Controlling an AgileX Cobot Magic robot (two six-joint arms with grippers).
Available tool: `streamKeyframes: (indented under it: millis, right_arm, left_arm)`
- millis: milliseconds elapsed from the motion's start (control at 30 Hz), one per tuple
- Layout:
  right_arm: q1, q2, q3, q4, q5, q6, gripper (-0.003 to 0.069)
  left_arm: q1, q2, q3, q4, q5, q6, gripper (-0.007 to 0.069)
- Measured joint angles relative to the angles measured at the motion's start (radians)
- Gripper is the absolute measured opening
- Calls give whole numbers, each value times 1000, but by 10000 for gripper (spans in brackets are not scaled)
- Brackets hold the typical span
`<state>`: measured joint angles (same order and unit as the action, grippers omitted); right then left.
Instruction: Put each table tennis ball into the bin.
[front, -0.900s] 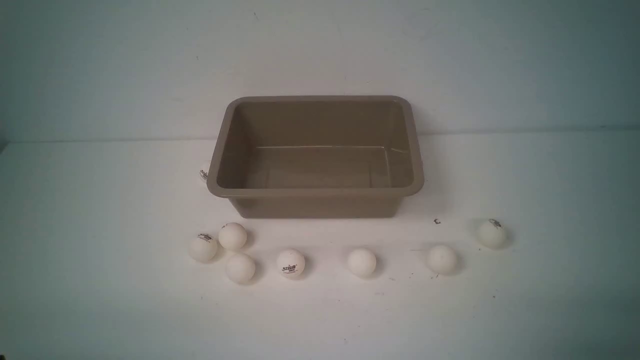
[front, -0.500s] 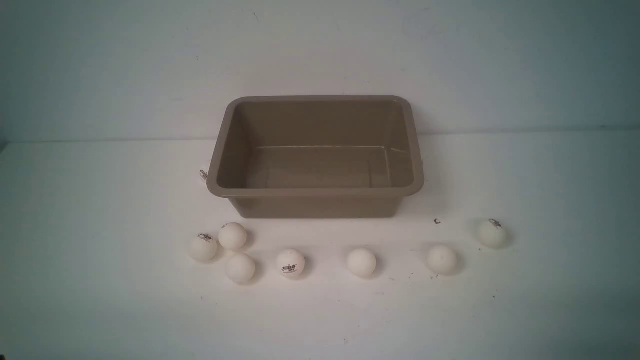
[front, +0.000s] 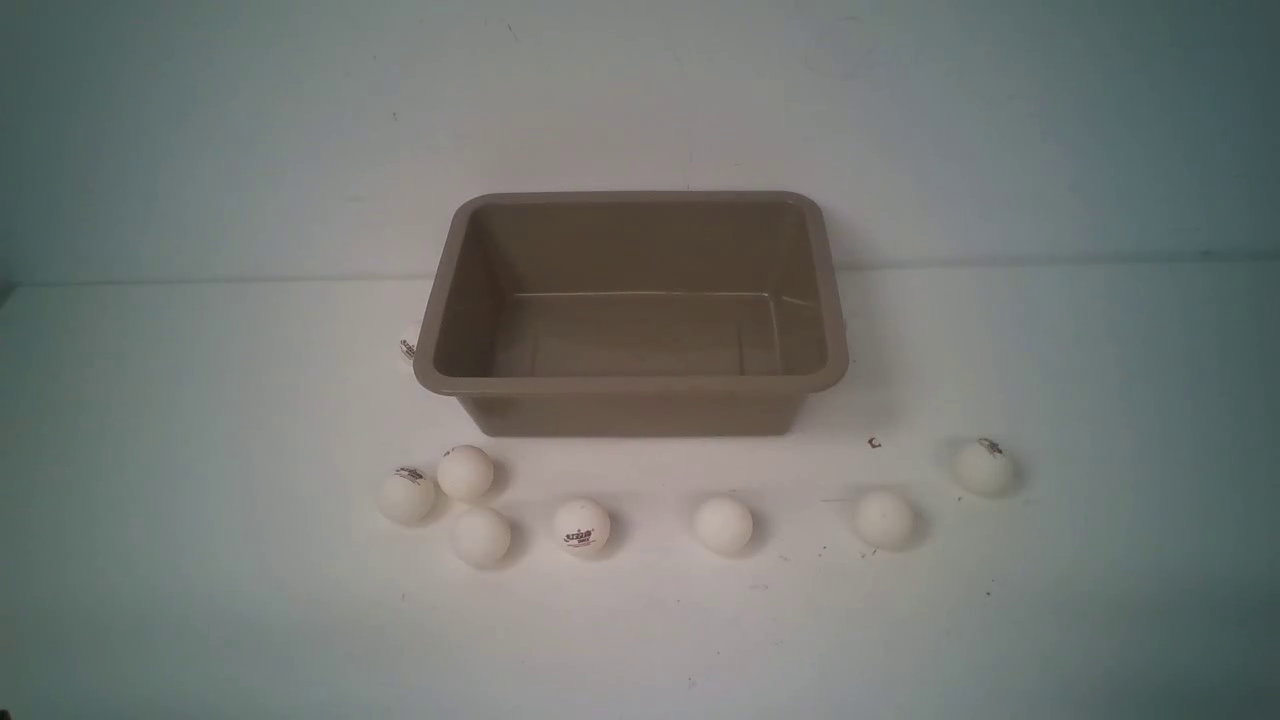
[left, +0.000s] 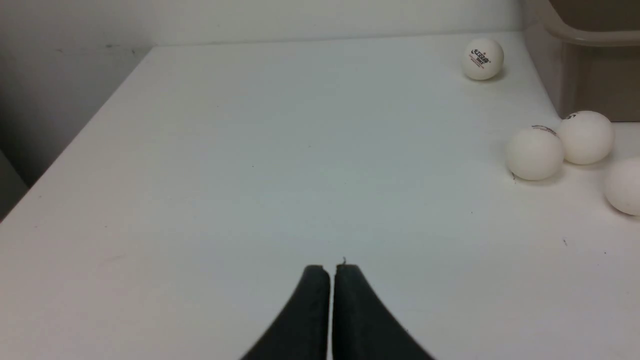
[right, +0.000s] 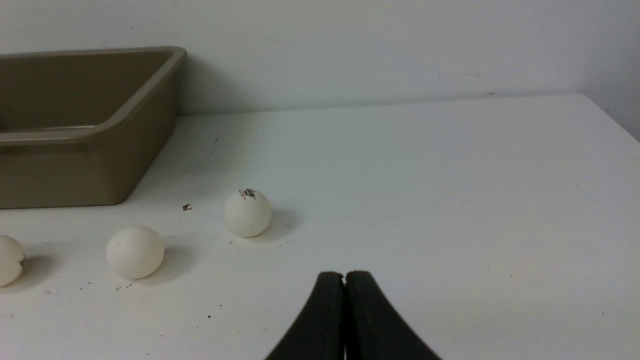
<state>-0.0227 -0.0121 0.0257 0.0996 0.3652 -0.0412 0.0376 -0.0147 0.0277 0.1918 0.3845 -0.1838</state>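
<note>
The taupe bin (front: 631, 384) stands empty at the table's middle, also in the right wrist view as the bin (right: 75, 170). Several white table tennis balls lie in a row in front of it, from the leftmost ball (front: 407, 496) to the rightmost ball (front: 984, 467). One more ball (front: 407, 346) peeks out beside the bin's left wall. Neither gripper shows in the front view. My left gripper (left: 332, 270) is shut and empty over bare table, far from a logo ball (left: 482, 59). My right gripper (right: 344, 276) is shut and empty, a short way from a ball (right: 247, 212).
A white wall rises behind the table. The table's left edge (left: 75, 145) shows in the left wrist view and its right edge (right: 612, 115) in the right wrist view. A small dark speck (front: 874, 442) lies right of the bin.
</note>
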Motion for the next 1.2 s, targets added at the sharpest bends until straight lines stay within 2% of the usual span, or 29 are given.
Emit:
streamKeyframes:
  millis: [367,533,600,833,1200]
  right_arm:
    - [0,0,0,4,0,2,-18]
    - [0,0,1,140,-15,12,-18]
    - [0,0,3,296,-49,21,-18]
    - [0,0,3,589,-141,22,-18]
    - [0,0,3,714,-213,22,-18]
  left_arm:
    - [0,0,0,0,0,0,-4]
    - [0,0,0,0,0,0,-4]
    - [0,0,0,0,0,0,-4]
    - [0,0,0,0,0,0,-4]
    - [0,0,0,0,0,0,-4]
